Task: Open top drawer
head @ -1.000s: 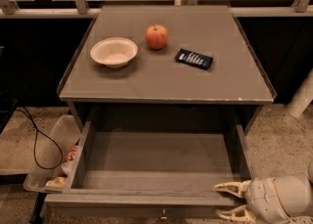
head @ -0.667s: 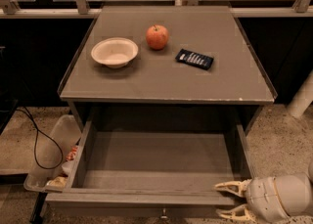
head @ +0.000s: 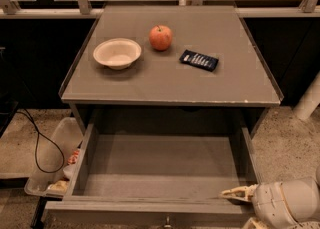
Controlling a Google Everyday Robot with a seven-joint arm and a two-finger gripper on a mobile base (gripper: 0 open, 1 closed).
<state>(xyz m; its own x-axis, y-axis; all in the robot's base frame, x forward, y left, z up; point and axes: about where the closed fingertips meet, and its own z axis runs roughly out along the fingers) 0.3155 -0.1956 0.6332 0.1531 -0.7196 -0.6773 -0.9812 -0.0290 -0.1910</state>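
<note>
The top drawer (head: 160,165) stands pulled far out under the grey table top. Its plain grey inside is bare, and its small metal knob (head: 167,220) shows at the bottom edge of the view. My gripper (head: 240,207) is at the lower right, beside the drawer's front right corner. One pale finger (head: 239,192) lies over the drawer's front rim. The other finger sits lower and is cut off by the view's bottom edge. The fingers are spread apart and hold nothing.
On the table top (head: 150,85) stand a white bowl (head: 117,52), a red apple (head: 160,37) and a dark snack packet (head: 199,60). A clear bin (head: 52,165) with items and a black cable (head: 37,145) lie on the floor at left. A white post (head: 310,98) stands at right.
</note>
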